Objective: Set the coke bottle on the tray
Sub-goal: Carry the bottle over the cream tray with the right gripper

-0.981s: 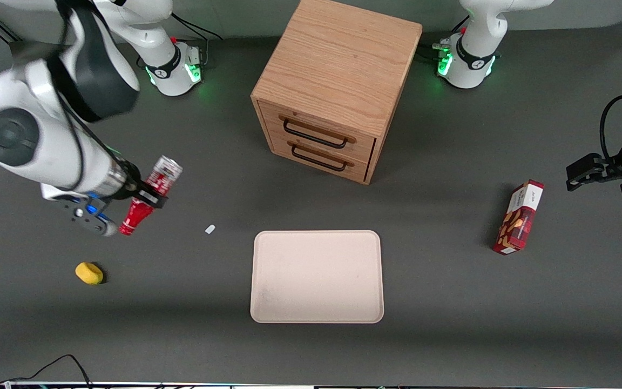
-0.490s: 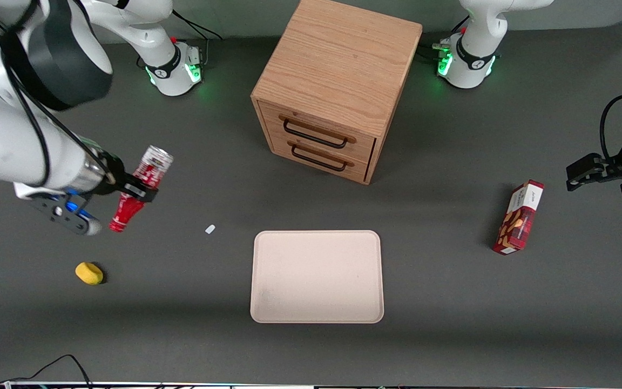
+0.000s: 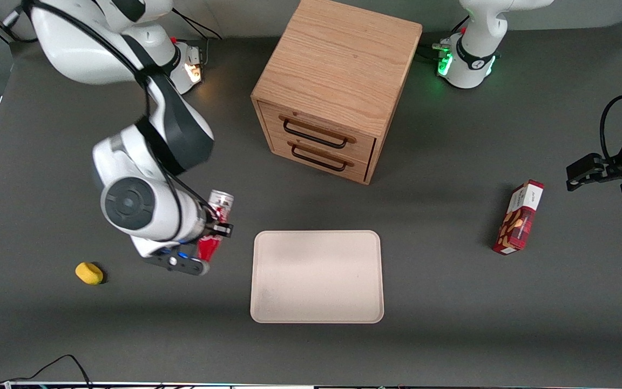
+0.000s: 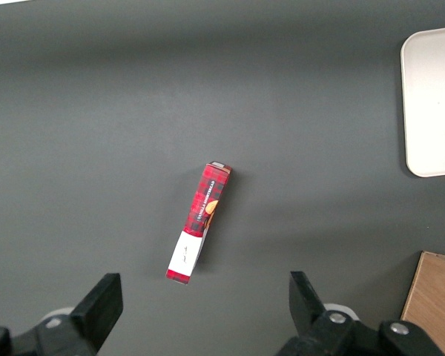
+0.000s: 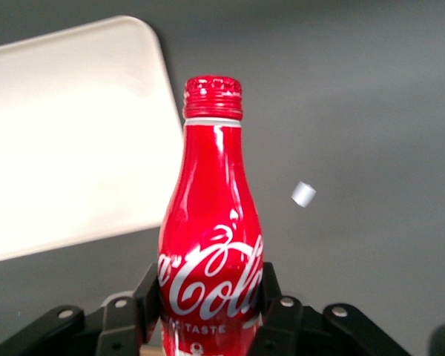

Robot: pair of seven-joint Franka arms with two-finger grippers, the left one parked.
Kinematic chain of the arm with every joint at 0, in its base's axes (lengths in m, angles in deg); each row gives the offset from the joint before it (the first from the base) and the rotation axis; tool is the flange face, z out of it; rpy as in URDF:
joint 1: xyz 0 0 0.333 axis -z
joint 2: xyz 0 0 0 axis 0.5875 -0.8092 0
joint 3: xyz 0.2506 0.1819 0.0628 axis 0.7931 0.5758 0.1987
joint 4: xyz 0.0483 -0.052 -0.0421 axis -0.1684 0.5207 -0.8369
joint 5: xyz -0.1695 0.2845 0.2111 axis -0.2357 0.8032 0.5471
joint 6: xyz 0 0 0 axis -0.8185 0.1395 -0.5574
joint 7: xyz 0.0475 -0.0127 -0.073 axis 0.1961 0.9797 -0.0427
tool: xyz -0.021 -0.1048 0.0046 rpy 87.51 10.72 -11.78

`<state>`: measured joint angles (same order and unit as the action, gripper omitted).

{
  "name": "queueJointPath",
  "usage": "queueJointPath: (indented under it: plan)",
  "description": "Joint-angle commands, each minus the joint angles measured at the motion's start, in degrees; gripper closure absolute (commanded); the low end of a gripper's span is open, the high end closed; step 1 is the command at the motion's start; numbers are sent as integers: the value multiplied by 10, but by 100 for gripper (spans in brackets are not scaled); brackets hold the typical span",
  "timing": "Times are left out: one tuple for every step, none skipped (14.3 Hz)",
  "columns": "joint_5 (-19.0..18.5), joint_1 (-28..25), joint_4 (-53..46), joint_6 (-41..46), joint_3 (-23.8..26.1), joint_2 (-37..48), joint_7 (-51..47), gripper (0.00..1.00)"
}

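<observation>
Gripping one coke bottle [image 3: 215, 227], the gripper [image 3: 217, 229] hangs just beside one tray [image 3: 317, 276].

Gripper [image 3: 215, 229] clamped on coke bottle [image 3: 215, 227], beside tray [image 3: 317, 276] toward 9 o'clock (bare table between). Drawer cabinet [image 3: 337, 86] blocking toward 12.

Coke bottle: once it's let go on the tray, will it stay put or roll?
Held sideways by the gripper, beside the tray, the coke bottle looks round and glossy; released lying down it would likely roll. The tray's low rim may stop it. Its rigid-looking body probably won't deform.
</observation>
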<state>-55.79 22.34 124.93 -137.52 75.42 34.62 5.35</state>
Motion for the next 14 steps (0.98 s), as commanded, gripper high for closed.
queueJointPath:
  plan:
    - [-6,-31,-44,-56,-32,-62,68,100]
    - [-5,-32,-44,-82,-35,-77,104,100]
    - [-6,-32,-44,-104,-35,-93,138,100]
    - [-5,-32,-44,-124,-35,-107,154,100]
    - [-5,-36,-43,-142,-36,-118,157,100]
    - [-6,-41,-43,-157,-37,-130,157,100]
    - [-6,-46,-43,-174,-41,-142,157,100]
    - [-6,-53,-43,-194,-49,-152,156,100]
    - [-6,-69,-43,-208,-64,-160,154,100]
    - [-6,-79,-43,-220,-80,-165,151,100]
    - [-6,-87,-43,-231,-85,-170,150,100]
    - [-6,-89,-43,-237,-86,-175,149,100]
    - [-6,-89,-43,-244,-86,-178,148,100]
    - [-6,-89,-43,-250,-86,-185,147,100]
